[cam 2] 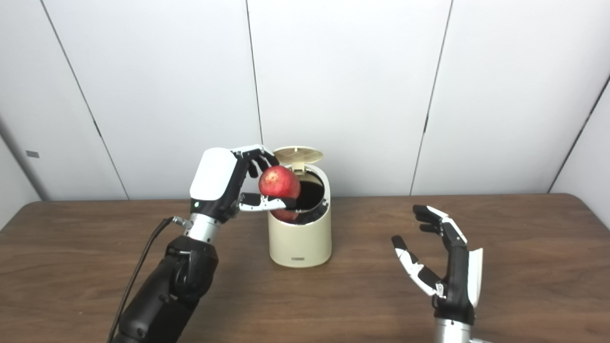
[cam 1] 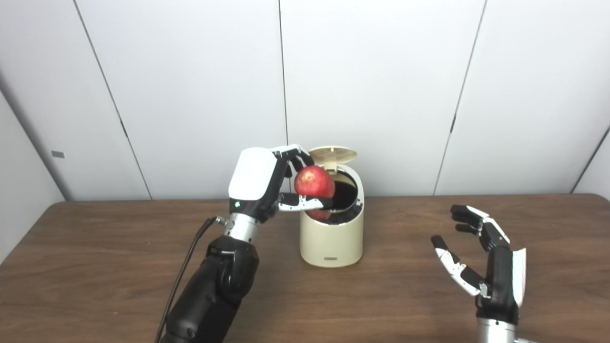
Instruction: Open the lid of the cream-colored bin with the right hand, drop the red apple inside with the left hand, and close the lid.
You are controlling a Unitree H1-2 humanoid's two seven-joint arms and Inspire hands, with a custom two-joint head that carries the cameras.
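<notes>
Apple, red with a speckled skin, held at the mouth of the bin, raised over the near-left part of the rim. Left hand grips it: fingers curl over the top and far side, thumb reaches across underneath. White back of the hand faces the cameras; palm turned toward the bin. Left forearm climbs steeply from the bottom edge, wrist bent so the hand sits level with the bin's top. A black cable trails from the wrist down along the arm.

Bin cream-colored, standing upright on the brown wooden table, near its middle toward the back. Lid stands open, hinged at the far side, ribbed underside showing. Interior dark; a reddish patch shows on the inner wall below the apple.

Right hand well apart from the bin, off to the right, above the table. It holds nothing: fingers spread and lightly curved, thumb splayed left, palm facing left toward the bin. Forearm rises nearly straight from the bottom edge.
</notes>
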